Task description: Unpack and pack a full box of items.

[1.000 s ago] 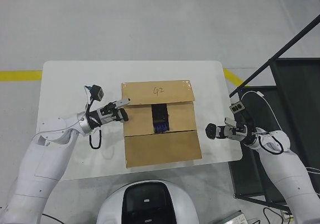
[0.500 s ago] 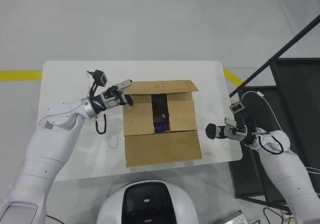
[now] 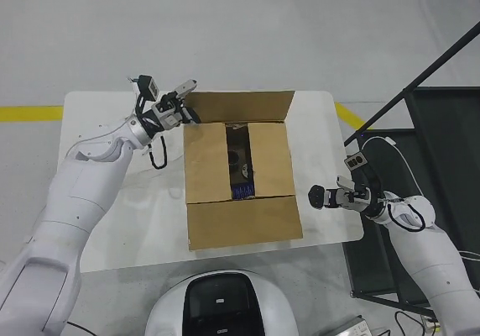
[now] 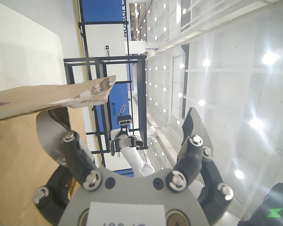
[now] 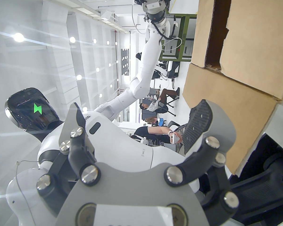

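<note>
The left pincer [image 3: 183, 95], open, propped up the far flap [image 3: 240, 107] of the brown cardboard box [image 3: 240, 220] on the white bench [image 3: 317, 126]; the right pincer [image 3: 315, 196] hung open, and unpacking had apparently not begun.

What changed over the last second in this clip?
The left gripper swept from the left side of the box to its far-left corner, swinging the far flap from flat to raised and exposing more of the inside. The right gripper and the rest of the box stayed put.

Grey floor [image 3: 223, 42] with a yellow line [image 3: 13, 113], black metal rack [image 3: 458, 126], bright ceiling lights [image 4: 268, 58] overhead.
</note>
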Motion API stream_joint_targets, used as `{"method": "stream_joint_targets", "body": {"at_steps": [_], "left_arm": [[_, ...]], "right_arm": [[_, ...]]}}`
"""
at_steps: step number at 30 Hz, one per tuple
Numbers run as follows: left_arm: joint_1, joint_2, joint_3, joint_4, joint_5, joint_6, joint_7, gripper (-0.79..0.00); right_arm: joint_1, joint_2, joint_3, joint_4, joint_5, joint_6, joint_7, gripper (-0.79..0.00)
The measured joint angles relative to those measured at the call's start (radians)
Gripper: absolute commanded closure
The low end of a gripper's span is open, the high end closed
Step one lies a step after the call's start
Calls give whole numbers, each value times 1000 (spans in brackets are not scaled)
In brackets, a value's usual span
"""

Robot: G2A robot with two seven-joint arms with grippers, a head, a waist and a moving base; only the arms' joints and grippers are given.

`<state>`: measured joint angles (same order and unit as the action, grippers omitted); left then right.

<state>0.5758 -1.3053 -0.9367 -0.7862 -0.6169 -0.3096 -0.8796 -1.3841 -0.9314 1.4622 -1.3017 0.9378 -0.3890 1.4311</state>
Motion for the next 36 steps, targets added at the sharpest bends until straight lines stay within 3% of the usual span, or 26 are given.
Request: {"method": "stream_joint_targets", "body": {"at_steps": [16, 22, 36], "left_arm": [[-7, -5, 6, 12, -4, -3, -10, -785], [-19, -16, 6, -12, 30, -12, 98, -785], [-169, -134, 124, 322, 111, -24, 360, -785]], "right_arm": [[0, 0, 0, 0, 0, 0, 0, -785], [0, 0, 0, 0, 0, 0, 0, -785], [0, 0, 0, 0, 0, 0, 0, -785]]}}
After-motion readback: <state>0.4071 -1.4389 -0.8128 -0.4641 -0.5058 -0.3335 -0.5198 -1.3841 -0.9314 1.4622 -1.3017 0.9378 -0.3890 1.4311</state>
